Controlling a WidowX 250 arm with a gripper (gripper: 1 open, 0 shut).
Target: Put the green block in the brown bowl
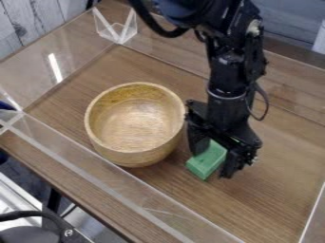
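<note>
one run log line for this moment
stage: pre-grasp | gripper: open, straddling green block | green block: on table, right of brown bowl | brown bowl: empty

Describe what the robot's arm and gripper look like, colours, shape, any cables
The arm is mostly black, built from chunky rounded segments stacked into a column. A thin dark cable loops along its right side. The gripper is black too, a boxy body ending in two flat, straight fingers. No markings or labels can be made out at this resolution.
</note>
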